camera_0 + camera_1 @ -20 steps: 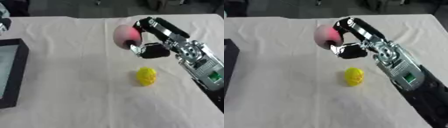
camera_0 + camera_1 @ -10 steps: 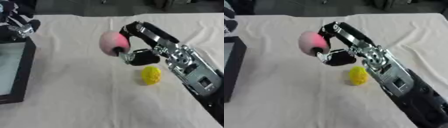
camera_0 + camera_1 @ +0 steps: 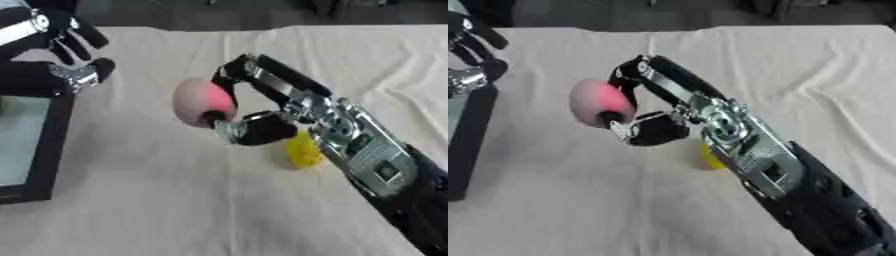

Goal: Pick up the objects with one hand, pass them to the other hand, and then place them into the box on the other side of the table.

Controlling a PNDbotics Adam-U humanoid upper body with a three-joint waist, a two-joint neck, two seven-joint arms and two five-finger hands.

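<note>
in the left eye view, one pink ball (image 3: 199, 101) is held above the counter (image 3: 175, 200) by the right hand (image 3: 248, 125), pinched between curled fingers and thumb; the left hand (image 3: 61, 47) is seen far left with fingers spread wide, above the one black box (image 3: 44, 145). in the right eye view, one yellow object (image 3: 708, 159) is partly hidden behind the right arm. the ball could be dropped at the handover if released before the left hand's fingers are curled around it.

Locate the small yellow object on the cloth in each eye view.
Left eye view: the small yellow object lies right of centre, beside the right hand.
Right eye view: near centre, mostly hidden behind the forearm.
Shared landmark: the pink ball held in that hand.
</note>
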